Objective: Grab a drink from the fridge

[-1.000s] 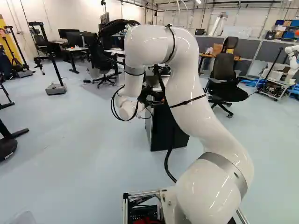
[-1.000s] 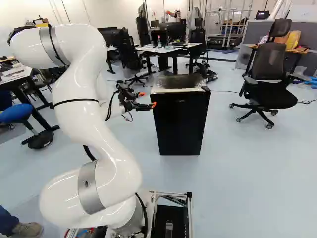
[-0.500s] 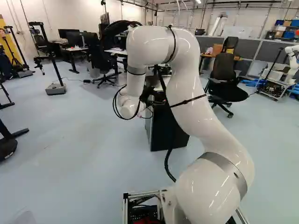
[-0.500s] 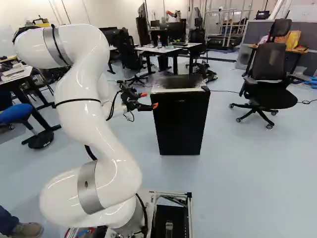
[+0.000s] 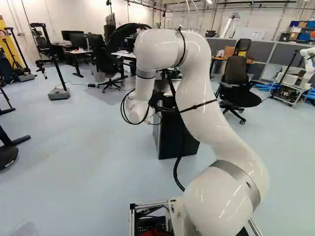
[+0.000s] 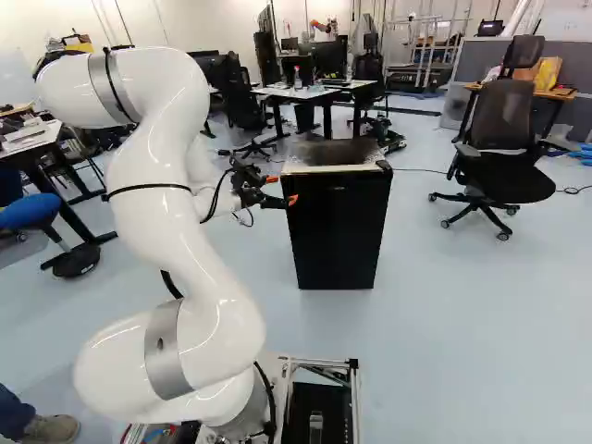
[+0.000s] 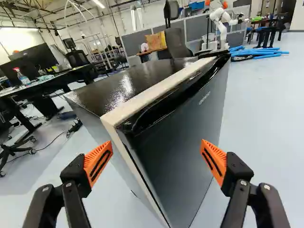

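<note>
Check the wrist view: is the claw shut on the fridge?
No, the claw is open, its orange pads apart before the fridge.

I see the fridge (image 6: 335, 231) standing upright on the pale floor (image 6: 481, 324) at about twelve o'clock from my base, its dark door shut and facing back towards my six. It's a boxy black unit with grey sides, a glossy, dark top and a pale strip along the top's front edge.
</note>
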You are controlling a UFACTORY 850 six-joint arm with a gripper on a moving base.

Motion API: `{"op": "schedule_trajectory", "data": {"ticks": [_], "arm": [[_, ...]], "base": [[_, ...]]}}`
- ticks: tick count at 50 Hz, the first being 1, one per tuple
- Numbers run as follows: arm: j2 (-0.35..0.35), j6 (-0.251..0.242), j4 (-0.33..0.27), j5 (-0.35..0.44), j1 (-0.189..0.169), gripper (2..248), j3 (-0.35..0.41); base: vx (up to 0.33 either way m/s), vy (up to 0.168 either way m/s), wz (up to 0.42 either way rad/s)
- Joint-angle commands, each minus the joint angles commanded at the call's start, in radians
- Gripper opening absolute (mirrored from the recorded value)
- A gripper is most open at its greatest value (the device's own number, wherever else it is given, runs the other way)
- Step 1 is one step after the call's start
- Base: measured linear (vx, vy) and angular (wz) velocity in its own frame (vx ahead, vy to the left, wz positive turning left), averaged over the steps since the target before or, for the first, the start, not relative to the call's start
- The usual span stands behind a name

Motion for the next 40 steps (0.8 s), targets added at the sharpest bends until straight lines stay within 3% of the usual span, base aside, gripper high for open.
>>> {"op": "schedule_trajectory", "data": {"ticks": [40], "arm": [[0.000, 0.000, 0.000, 0.000, -0.035, 247, 0.000]], "base": [[0.000, 0.000, 0.000]]}}
